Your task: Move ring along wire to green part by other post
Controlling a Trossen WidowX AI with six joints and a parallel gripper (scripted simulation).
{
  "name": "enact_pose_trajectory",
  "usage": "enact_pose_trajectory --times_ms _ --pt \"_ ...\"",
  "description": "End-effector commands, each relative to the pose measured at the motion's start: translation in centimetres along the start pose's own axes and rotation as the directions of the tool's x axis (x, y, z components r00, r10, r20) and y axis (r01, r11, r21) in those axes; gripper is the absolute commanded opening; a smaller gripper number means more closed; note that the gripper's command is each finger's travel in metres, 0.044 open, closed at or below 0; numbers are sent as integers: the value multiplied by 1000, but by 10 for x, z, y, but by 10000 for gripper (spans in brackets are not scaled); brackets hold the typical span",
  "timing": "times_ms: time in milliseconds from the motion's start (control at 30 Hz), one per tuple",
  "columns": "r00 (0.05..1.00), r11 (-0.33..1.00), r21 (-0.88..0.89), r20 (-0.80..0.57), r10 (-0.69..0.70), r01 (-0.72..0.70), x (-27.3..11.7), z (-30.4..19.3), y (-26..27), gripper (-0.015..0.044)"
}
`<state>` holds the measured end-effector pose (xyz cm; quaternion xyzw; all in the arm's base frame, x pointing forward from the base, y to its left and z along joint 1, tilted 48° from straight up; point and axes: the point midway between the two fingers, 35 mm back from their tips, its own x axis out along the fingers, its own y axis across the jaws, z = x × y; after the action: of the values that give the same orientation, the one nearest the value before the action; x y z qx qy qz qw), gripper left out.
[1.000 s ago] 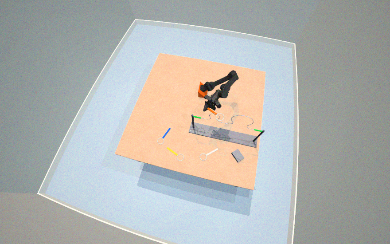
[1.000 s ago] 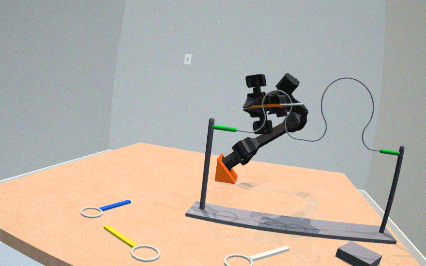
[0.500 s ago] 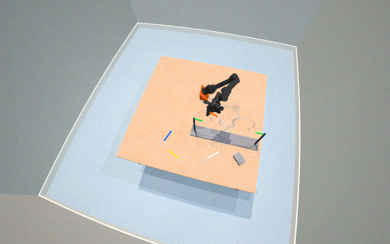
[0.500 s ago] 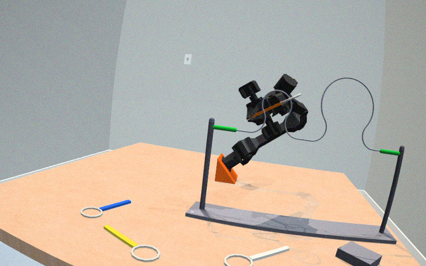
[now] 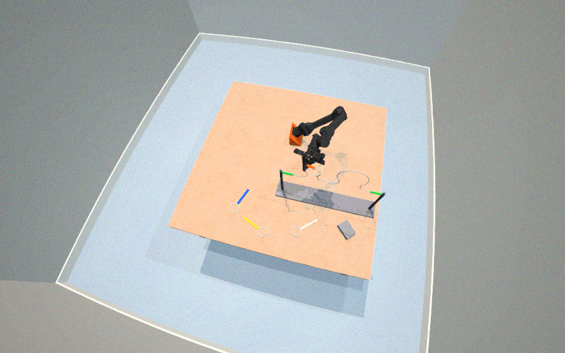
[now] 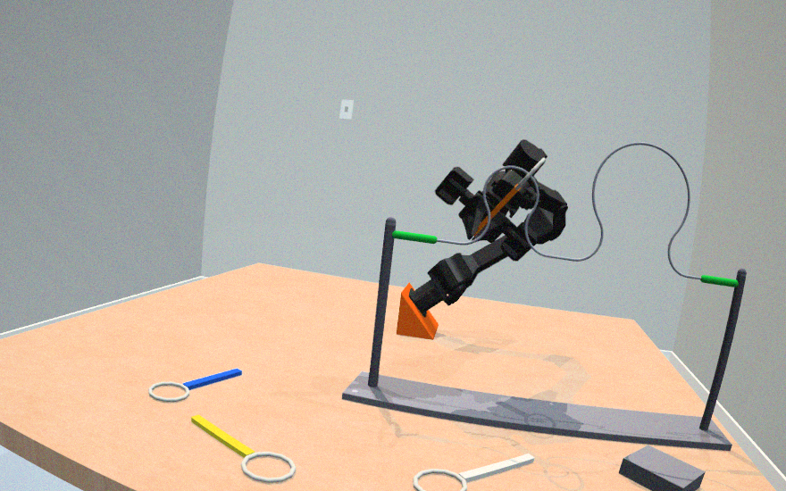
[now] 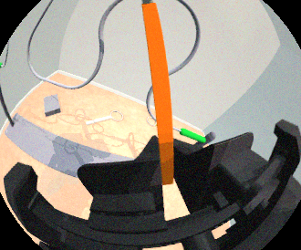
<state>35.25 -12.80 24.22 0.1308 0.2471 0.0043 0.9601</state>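
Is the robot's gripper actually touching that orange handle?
Touching: the wrist view shows the orange handle pinched between the fingers of the gripper.

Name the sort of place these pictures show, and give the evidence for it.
Probably a robotics lab or test room: a black robot arm is mounted on a wooden table, facing a wire-loop game with two posts, and plain grey walls surround it.
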Motion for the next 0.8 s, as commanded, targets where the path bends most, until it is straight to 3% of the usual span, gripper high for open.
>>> enact_pose_trajectory --times_ms 0,767 --pt "999 996 78 8 44 -45 1 -2 7 -150" --pt "949 794 520 152 277 -315 -1 12 49 -150"
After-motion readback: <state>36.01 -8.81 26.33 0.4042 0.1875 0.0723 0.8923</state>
